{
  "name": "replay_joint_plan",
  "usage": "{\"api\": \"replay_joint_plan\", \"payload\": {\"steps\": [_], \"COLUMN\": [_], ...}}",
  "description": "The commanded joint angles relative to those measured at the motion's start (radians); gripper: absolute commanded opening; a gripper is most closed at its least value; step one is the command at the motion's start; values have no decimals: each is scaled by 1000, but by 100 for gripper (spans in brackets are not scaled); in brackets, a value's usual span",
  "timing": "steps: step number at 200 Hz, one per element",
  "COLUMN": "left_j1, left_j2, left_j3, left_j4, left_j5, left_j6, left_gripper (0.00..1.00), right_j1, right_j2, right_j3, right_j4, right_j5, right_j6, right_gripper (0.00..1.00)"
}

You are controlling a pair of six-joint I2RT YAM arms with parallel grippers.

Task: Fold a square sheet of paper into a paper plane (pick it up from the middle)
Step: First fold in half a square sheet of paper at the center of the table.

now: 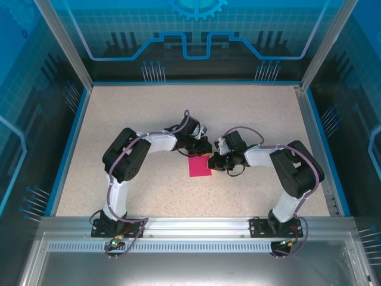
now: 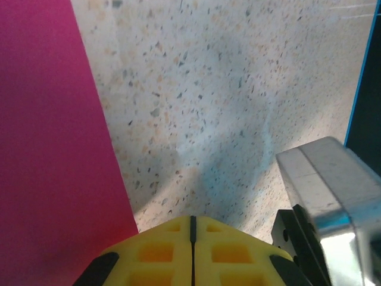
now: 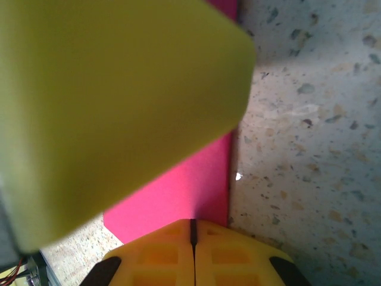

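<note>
The table (image 1: 119, 113) has the pink paper (image 1: 199, 167) lying flat near its middle. The left gripper (image 2: 192, 223) is closed tight by the paper's far edge. The right gripper (image 3: 192, 226) is closed tight at its right edge, and I can't see either holding anything

Speckled beige table (image 1: 131, 113) – blue-edged, inside clear panel walls (image 1: 196, 36) with blue circuit graphics – bright even light.

Plain magenta-pink sheet of paper (image 1: 199, 166). Beige table (image 1: 137, 107), dark and grey speckles. Yellow, black-edged left gripper (image 2: 192, 226) and right gripper (image 3: 192, 229).
</note>
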Motion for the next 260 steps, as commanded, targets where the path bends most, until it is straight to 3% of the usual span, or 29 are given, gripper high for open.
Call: {"api": "replay_joint_plan", "payload": {"steps": [1, 50, 113, 260], "left_j1": [-6, -6, -5, 50], "left_j2": [0, 31, 62, 109], "left_j3": [-10, 23, 50, 131], "left_j4": [-55, -106, -75, -96], "left_j5": [-10, -65, -32, -156], "left_j6": [33, 43, 34, 2], "left_gripper": [8, 8, 8, 9], "right_j1": [5, 5, 6, 10], "right_j2": [31, 34, 43, 45], "right_j3": [1, -1, 2, -44], "right_j4": [-80, -96, -106, -197], "right_j5": [71, 66, 63, 78], "right_j6": [-14, -21, -31, -83], "right_gripper": [5, 6, 6, 6]}}
